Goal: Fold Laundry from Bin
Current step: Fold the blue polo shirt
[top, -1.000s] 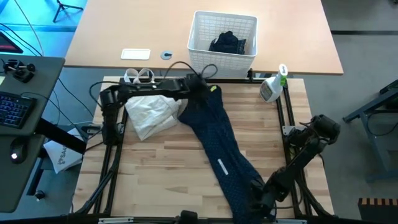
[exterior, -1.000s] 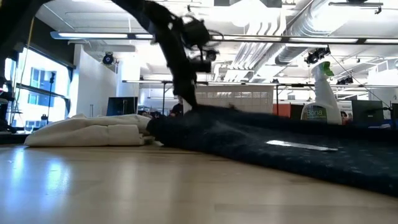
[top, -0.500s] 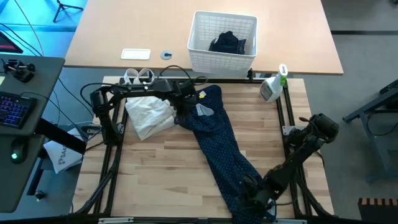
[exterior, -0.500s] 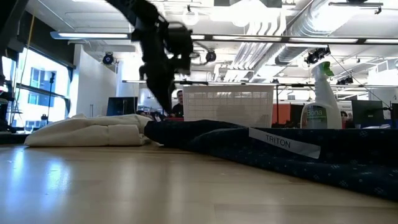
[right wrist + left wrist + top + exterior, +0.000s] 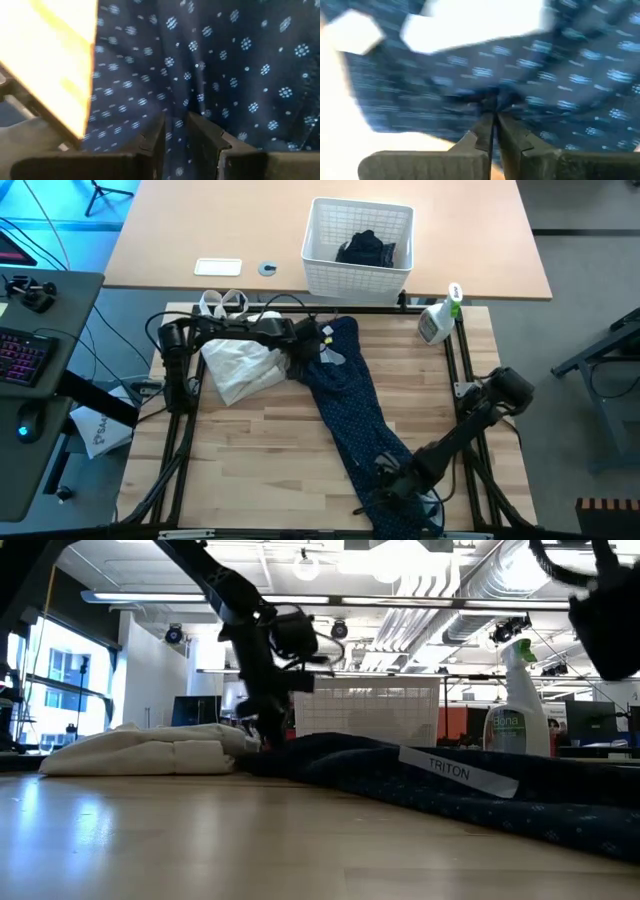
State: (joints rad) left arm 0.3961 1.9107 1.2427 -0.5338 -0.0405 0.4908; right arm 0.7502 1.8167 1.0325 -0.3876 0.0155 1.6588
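The navy shirt with tiny white dots (image 5: 350,405) lies in a long diagonal band on the wooden table, its white label (image 5: 450,768) facing up. My left gripper (image 5: 300,356) is shut at the shirt's far end, beside the cream cloth bag (image 5: 243,365). My right gripper (image 5: 386,480) is shut at the shirt's near end, by the table's near edge. The white lattice bin (image 5: 358,242) stands on the far table and holds a dark navy piece (image 5: 366,248). The plaid shirt is out of view. My left gripper is at the shirt's far end (image 5: 490,100) with no cloth between its two fingers, just beside the white label. It comes from above, and the cloth stays low on the table (image 5: 262,735). My right gripper has a ridge of the dotted cloth (image 5: 176,117) between its fingers (image 5: 150,137) at the shirt's near end. The cloth around it lies on the table.
A spray bottle (image 5: 437,320) stands at the table's far right corner. The cream bag's handles lie at the far left corner. The black frame rails (image 5: 180,430) run along both sides. Bare wood (image 5: 260,460) shows left of the shirt.
My left gripper has moved toward the table's near left, and the shirt's far end has turned over so that its white label shows. My right gripper has slid toward the table's left along the near edge, over the shirt's near end.
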